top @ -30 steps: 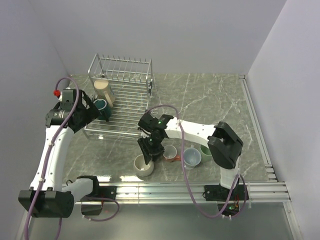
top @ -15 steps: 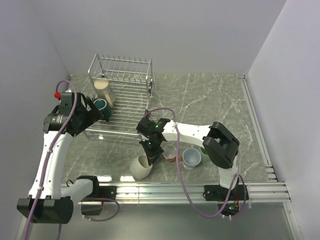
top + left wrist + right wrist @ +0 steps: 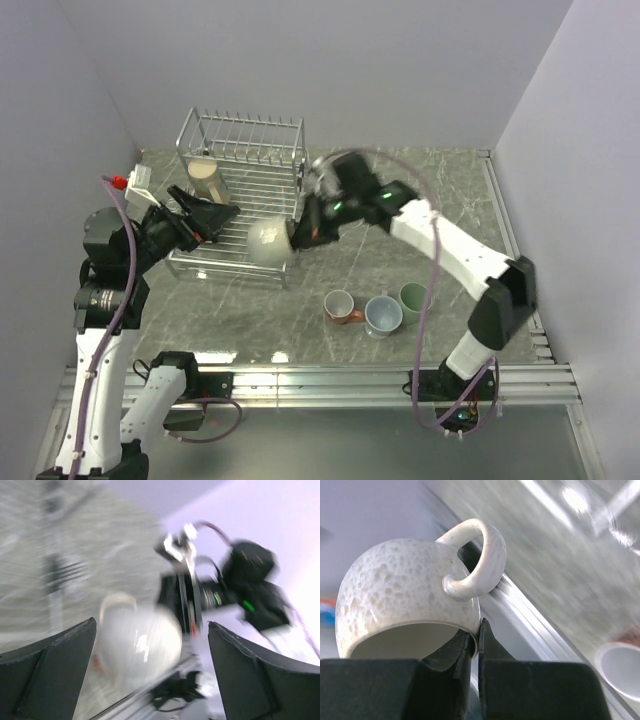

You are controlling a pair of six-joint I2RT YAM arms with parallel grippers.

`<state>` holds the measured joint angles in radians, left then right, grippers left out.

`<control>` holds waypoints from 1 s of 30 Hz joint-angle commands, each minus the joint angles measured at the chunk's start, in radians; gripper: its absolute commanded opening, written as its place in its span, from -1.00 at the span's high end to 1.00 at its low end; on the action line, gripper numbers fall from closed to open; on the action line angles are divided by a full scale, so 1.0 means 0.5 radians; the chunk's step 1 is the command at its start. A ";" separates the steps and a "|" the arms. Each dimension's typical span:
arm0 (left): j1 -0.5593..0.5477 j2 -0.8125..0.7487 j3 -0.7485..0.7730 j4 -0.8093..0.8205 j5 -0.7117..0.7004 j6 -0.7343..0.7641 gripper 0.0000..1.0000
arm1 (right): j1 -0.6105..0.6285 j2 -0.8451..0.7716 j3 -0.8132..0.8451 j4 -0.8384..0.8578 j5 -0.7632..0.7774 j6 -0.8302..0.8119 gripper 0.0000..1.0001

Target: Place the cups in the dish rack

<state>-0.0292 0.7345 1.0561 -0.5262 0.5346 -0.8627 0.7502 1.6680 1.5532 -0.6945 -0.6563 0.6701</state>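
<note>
My right gripper (image 3: 294,237) is shut on the rim of the wide cream mug (image 3: 267,244) and holds it in the air, tipped on its side, over the front right corner of the dish rack (image 3: 252,190). The right wrist view shows the jaws (image 3: 478,632) pinching the mug's wall (image 3: 405,595) beside its handle. My left gripper (image 3: 222,214) is open and empty over the rack's left part; its blurred view shows the cream mug (image 3: 137,640) ahead of its gap (image 3: 151,626). The tall tan mug (image 3: 207,178) stands in the rack. The dark green mug is hidden.
Three mugs stand on the table in front right: red-brown (image 3: 340,305), light blue-grey (image 3: 383,315), pale green (image 3: 412,299). A white-inside mug (image 3: 620,670) shows below in the right wrist view. Walls close in on the left, back and right.
My right gripper lifted the cream mug off the table and carried it up and back to the rack's front right corner. My left arm rose and its gripper swung right over the rack.
</note>
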 commanded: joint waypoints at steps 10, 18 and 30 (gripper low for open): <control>-0.015 0.172 -0.265 1.438 0.563 -0.876 -0.99 | -0.273 -0.133 -0.106 2.078 -0.887 1.607 1.00; -0.037 0.252 -0.465 2.169 0.609 -1.330 -0.99 | -0.276 -0.044 -0.084 2.325 -0.921 1.774 1.00; -0.012 0.212 -0.176 0.951 0.232 -0.591 -0.99 | -0.319 0.268 -0.593 3.905 -0.857 3.013 1.00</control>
<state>-0.0410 0.8589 0.9451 0.1040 0.7280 -1.2663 0.5949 1.7485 1.2919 0.7513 -1.1034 1.7824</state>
